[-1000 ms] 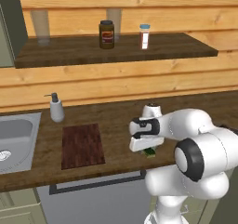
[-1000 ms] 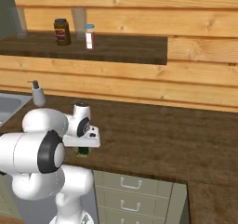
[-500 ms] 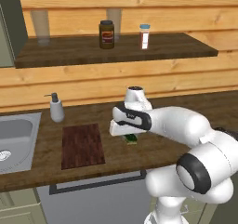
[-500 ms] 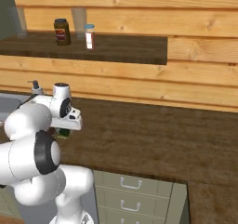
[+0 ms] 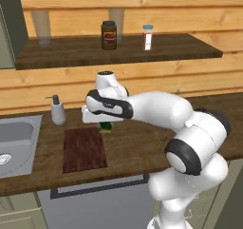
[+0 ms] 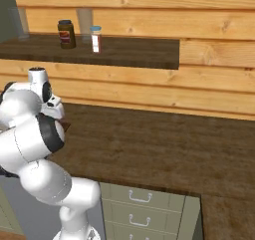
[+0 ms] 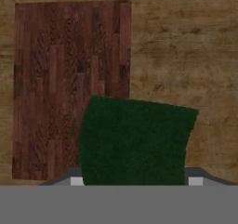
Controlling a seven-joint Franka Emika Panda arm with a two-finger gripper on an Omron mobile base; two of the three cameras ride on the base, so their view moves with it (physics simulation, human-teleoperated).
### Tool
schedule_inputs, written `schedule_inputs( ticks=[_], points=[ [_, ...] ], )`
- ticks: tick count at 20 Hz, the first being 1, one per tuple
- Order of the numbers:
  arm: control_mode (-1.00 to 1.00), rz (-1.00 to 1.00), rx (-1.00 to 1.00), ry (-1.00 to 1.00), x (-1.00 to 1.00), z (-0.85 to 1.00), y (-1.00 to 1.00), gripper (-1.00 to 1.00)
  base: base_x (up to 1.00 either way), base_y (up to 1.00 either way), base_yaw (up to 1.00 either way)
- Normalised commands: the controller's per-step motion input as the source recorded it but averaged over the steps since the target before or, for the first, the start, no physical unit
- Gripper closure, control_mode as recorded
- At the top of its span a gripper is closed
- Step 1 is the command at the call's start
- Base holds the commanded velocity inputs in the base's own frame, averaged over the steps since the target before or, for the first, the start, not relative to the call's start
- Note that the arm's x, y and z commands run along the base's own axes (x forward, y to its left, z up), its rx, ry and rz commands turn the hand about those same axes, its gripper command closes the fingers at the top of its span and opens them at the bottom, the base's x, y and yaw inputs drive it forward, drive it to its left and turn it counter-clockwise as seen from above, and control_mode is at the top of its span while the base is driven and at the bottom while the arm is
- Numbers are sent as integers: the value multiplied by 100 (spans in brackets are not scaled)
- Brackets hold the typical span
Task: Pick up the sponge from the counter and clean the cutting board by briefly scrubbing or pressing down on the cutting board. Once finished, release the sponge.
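Observation:
The dark green sponge point(image 5: 106, 128) hangs above the counter point(image 5: 137, 145), pinched in my gripper point(image 5: 105, 125), which is shut on it. It hovers by the far right corner of the cutting board point(image 5: 84, 149), a dark reddish-brown rectangle lying flat to the right of the sink. In the hand view the sponge point(image 7: 135, 141) sits between my fingertips, and its left part overlaps the right edge of the cutting board point(image 7: 60, 79) below. Between sponge and board there is still air.
A white soap dispenser point(image 5: 58, 111) stands behind the board, beside the steel sink point(image 5: 14, 142). Above, the dark shelf point(image 5: 71, 50) carries a brown jar point(image 5: 108, 34) and a white shaker bottle point(image 5: 147, 37). Bare counter point(image 6: 149, 144) stretches away to the right.
My arm has swung left with the sponge in its grip, from well to the right of the board to its right edge.

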Motion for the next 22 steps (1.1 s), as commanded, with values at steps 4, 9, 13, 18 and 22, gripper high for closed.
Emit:
schedule_inputs(
  ticks=[4,9,13,18,22],
  points=[
    [-100,0,0,5,10,-10,100,100,0,0,0],
    [-100,1,-1,2,17,-38,80,100,0,0,0],
    [-100,7,-15,8,30,-21,36,100,0,0,0],
    [-100,4,-11,12,51,-33,10,100,0,0,0],
    [-100,0,-3,21,69,-52,29,100,0,0,0]
  ],
)
